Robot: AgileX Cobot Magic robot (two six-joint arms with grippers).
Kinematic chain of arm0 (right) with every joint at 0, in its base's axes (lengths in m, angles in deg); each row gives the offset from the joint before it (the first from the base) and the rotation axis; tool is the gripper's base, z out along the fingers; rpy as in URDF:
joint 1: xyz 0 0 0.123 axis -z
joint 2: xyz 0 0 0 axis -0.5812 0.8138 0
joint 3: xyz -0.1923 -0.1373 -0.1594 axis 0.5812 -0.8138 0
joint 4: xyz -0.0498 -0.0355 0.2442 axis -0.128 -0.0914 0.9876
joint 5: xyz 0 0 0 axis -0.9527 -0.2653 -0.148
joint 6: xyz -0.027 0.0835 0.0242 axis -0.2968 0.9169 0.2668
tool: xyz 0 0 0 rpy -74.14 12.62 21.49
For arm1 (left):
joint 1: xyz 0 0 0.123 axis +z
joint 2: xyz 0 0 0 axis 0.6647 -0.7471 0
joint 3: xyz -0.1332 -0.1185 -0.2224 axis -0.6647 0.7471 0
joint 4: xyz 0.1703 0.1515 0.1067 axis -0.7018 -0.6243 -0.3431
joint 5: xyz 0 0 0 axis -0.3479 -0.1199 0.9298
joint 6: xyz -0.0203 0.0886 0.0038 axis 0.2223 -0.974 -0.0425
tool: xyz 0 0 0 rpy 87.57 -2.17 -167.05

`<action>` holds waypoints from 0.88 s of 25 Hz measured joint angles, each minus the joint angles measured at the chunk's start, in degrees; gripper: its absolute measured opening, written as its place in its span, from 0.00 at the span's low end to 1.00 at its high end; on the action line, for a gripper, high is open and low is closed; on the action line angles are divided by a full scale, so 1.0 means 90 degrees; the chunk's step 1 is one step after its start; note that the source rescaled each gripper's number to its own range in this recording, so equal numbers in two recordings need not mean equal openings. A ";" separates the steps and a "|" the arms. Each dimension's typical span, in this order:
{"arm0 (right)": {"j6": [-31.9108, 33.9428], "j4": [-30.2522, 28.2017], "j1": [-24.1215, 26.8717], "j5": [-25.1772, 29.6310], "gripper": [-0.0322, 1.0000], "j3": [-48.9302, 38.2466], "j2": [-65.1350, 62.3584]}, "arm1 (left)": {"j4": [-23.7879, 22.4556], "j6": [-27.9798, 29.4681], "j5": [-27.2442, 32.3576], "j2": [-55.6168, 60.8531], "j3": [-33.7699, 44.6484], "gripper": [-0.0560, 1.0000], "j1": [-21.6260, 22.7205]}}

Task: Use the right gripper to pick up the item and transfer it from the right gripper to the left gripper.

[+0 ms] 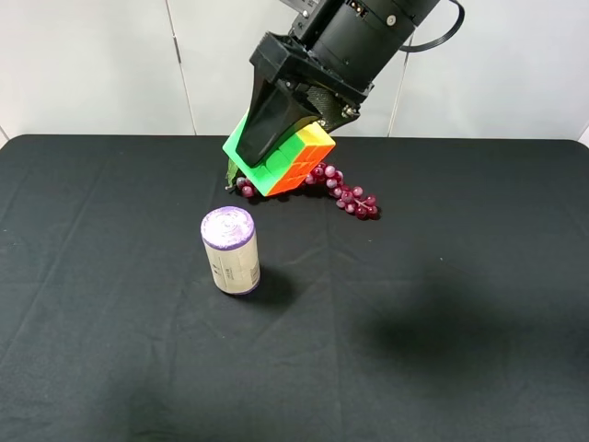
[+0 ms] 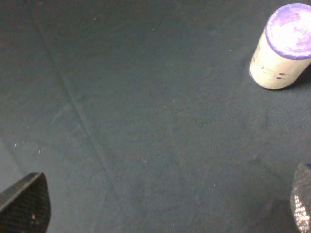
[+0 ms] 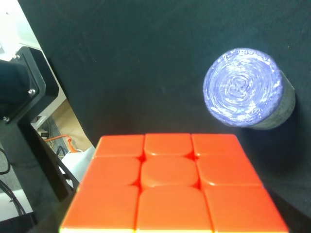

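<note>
My right gripper [image 1: 279, 147] reaches down from the top of the exterior high view. It is shut on the puzzle cube [image 1: 302, 158] and holds it tilted in the air above the back of the table, with green, yellow and orange faces showing. In the right wrist view the cube's orange face [image 3: 167, 179] fills the lower part of the frame and hides the fingers. My left gripper [image 2: 163, 208] shows only in the left wrist view. Its two fingertips [image 2: 24, 204] stand wide apart and empty over bare black cloth.
A purple-lidded can [image 1: 230, 249] stands upright left of the table's centre; it also shows in the left wrist view [image 2: 284, 46] and the right wrist view [image 3: 243, 87]. A bunch of red grapes [image 1: 350, 195] lies behind, partly under the cube. Black cloth [image 1: 442, 304] covers the table.
</note>
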 joint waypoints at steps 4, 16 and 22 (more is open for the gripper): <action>0.0122 -0.0005 0.0000 -0.0101 0.03 0.0000 0.0000 | -0.0027 0.0006 -0.0213 -0.0565 -0.0183 0.98 -0.0545; 0.0649 -0.0110 0.0271 -0.0293 0.03 0.0000 0.0000 | -0.0290 0.0102 -0.1219 -0.1985 -0.0405 0.98 -0.1805; 0.0730 -0.0125 0.0366 -0.0299 0.03 0.0000 0.0000 | -0.0375 0.0187 -0.1712 -0.2528 -0.0405 0.98 -0.2446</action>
